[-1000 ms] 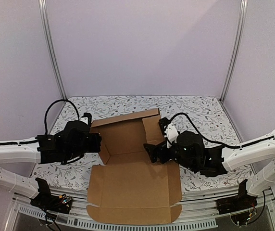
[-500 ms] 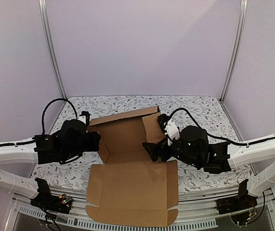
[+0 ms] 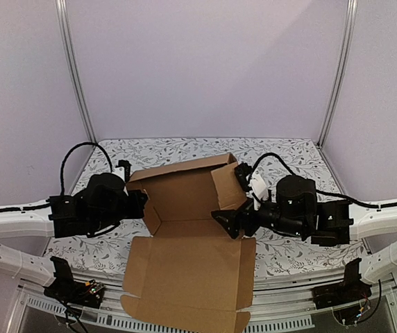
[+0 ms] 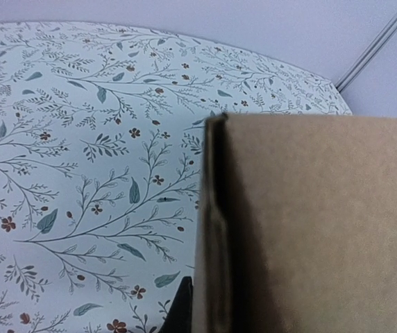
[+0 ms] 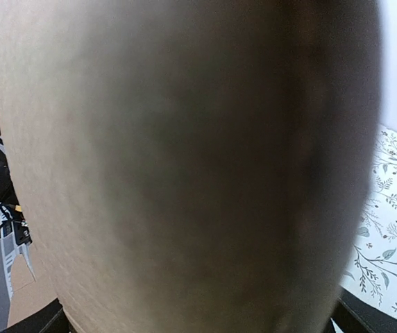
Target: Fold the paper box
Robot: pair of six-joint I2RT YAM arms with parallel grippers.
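Note:
The paper box [image 3: 184, 267] is a brown die-cut sheet lying partly folded mid-table. Its back panel and both side flaps stand up, and its wide front panel lies flat and overhangs the near edge. My left gripper [image 3: 141, 206] is at the left wall. In the left wrist view the wall's edge [image 4: 212, 229] runs between the jaws, with one fingertip [image 4: 182, 312] against its outer face, so it is shut on the wall. My right gripper [image 3: 225, 220] is at the raised right flap. The blurred cardboard [image 5: 184, 166] fills the right wrist view, with the fingers [image 5: 39, 325] far apart at the bottom corners.
A floral tablecloth [image 3: 289, 156] covers the table. Metal frame posts stand at the back left [image 3: 73, 76] and back right [image 3: 337, 76], with lilac walls behind. A black cable [image 3: 80, 149] loops above the left arm. The near rail [image 3: 66, 305] carries wiring.
My right arm has swung to the right and the right flap now stands steeper. The front panel has slid a little toward the near edge. The left arm has barely moved.

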